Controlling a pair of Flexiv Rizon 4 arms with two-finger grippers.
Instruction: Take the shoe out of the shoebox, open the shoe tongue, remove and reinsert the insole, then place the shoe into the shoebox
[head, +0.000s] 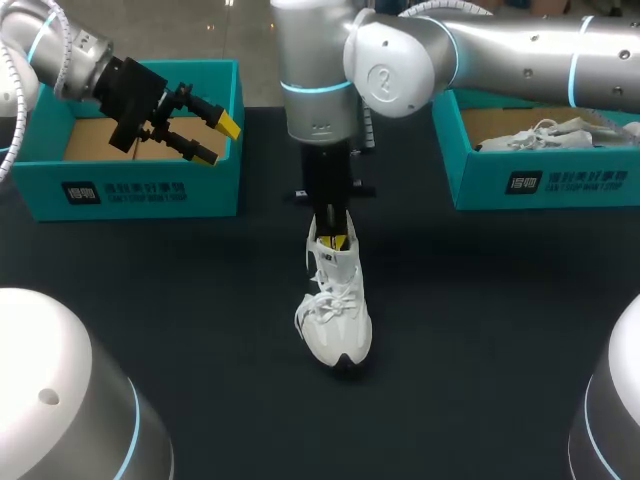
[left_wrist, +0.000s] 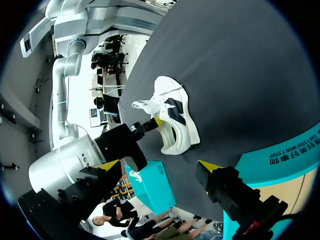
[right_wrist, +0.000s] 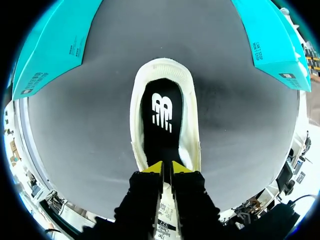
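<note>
A white shoe (head: 338, 320) stands on the black table at its middle, toe toward the near edge. My right arm comes down from above onto it. In the right wrist view the right gripper (right_wrist: 167, 167) pinches the shoe's white tongue between its nearly closed yellow tips. Ahead of the fingers the shoe's mouth (right_wrist: 190, 100) gapes, with the black insole (right_wrist: 161, 115) lying flat inside. My left gripper (head: 200, 125) hangs open and empty over the left teal shoebox (head: 140, 190). From the left wrist view the shoe (left_wrist: 175, 112) and the right gripper (left_wrist: 152, 122) show beyond the open left gripper (left_wrist: 159, 167).
The left shoebox shows a bare cardboard floor. A second teal shoebox (head: 540, 180) at the back right holds another white shoe (head: 545, 135). Dark tabletop (head: 480, 330) spreads around the shoe on all sides.
</note>
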